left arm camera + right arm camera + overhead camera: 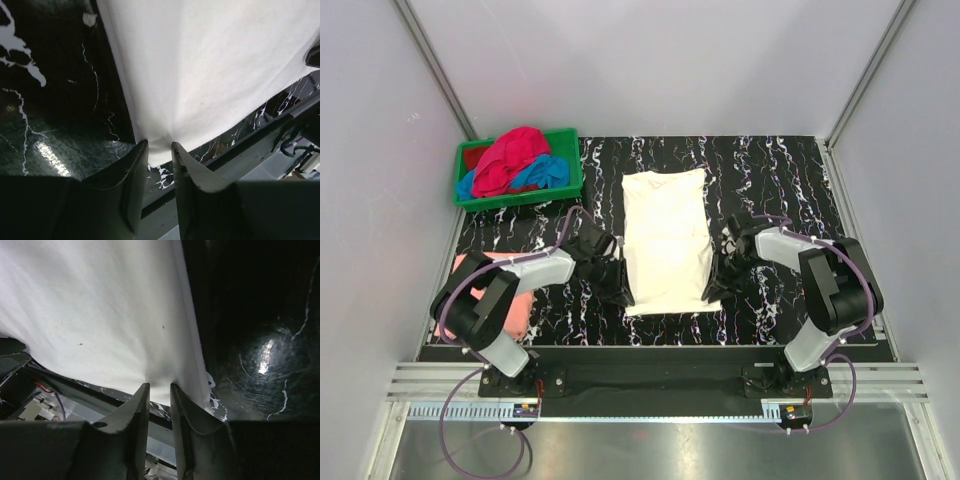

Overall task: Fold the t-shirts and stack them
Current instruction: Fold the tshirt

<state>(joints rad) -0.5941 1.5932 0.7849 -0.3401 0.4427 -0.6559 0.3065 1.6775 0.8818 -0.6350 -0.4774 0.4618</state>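
Cream cloth t-shirt (666, 240), lying loose at the opening fingers of our left gripper (159, 145) and right gripper (159, 386), may slip if we lift unevenly.

The two arms look built the same way. The left arm (505, 290) and the right arm (825, 275) have smooth light grey shells with black rounded joints between them. Each one stands on a black base (510, 380). A thin purple cable (442, 415) loops out near the base and runs along the arm. The left gripper (160, 146) and the right gripper (159, 386) are dark. Each has two matt fingers (132, 175) that become narrow toward a blunt tip.
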